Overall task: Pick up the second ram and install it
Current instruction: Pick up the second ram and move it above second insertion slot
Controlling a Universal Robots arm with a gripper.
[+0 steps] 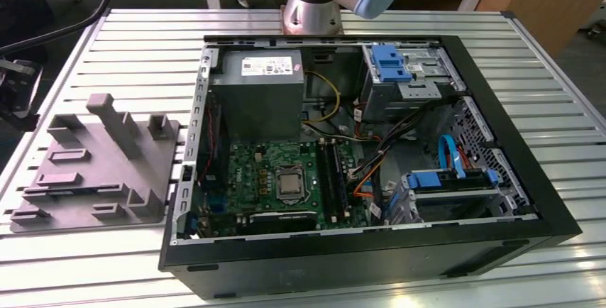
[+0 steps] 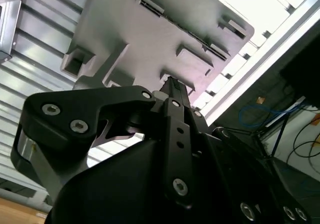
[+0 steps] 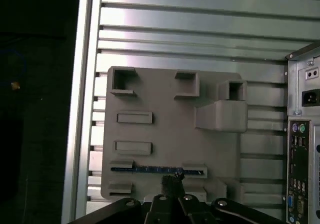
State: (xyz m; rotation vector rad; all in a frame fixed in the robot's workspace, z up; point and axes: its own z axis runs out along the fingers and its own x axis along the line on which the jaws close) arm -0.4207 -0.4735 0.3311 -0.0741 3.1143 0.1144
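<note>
The second ram (image 3: 150,170) is a thin dark stick standing on edge between two brackets of the grey moulded tray (image 3: 165,129). The tray (image 1: 95,173) lies on the slatted metal table, at the exterior view's left of the open computer case (image 1: 379,251). My gripper (image 3: 172,181) hovers over the tray's edge near the ram, apart from it. In the second wrist view the gripper (image 2: 171,82) has its fingertips pressed together with nothing between them, and the tray (image 2: 140,39) lies beyond it. The motherboard's memory slots (image 1: 331,169) lie inside the case.
The case's rear panel with ports (image 3: 302,134) stands close beside the tray. Upright posts (image 1: 118,120) rise from the tray. The table edge (image 3: 80,109) runs along the tray's other side, with dark floor and cables beyond. The arm's base (image 1: 313,6) stands behind the case.
</note>
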